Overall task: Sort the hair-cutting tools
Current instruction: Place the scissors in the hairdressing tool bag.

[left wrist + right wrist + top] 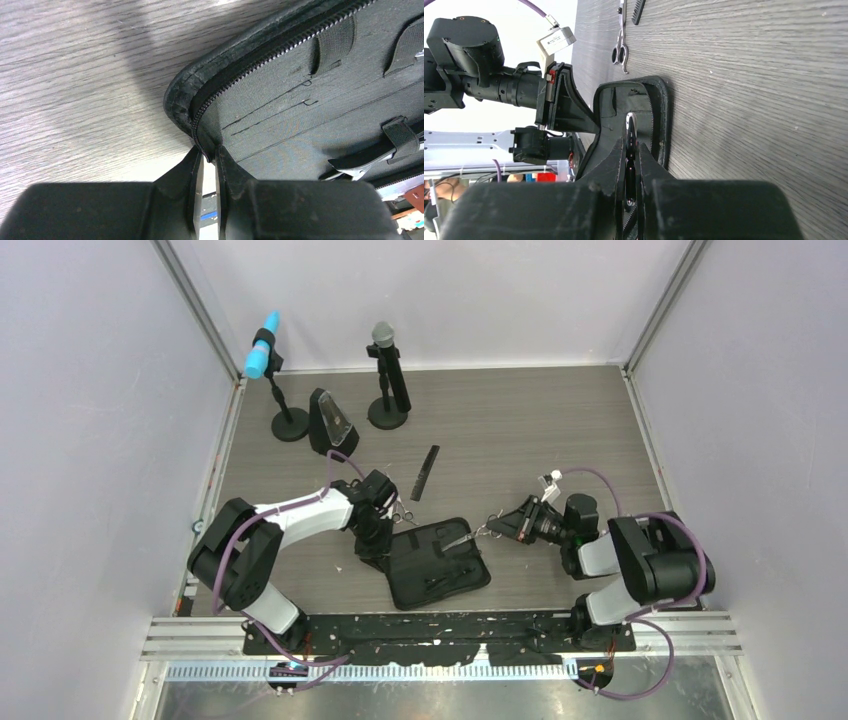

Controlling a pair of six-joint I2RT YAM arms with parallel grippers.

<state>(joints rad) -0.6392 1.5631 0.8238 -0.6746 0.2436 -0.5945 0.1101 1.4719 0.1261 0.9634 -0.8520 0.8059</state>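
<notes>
- Open black pouch (408, 588) lies center-frame on the desk (550, 430), a clip (357, 166) strapped inside.
- Left tool (208, 153) pinches its zipper rim; right tool (630, 146) clamps silver scissors (630, 119) over it.

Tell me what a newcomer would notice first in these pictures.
An open black pouch lies mid-table between the arms, with the left gripper pinching its zippered edge. The right gripper holds silver scissors over the pouch's upper right corner. At the back of the table stand a blue-headed microphone and a grey-headed microphone.
</notes>
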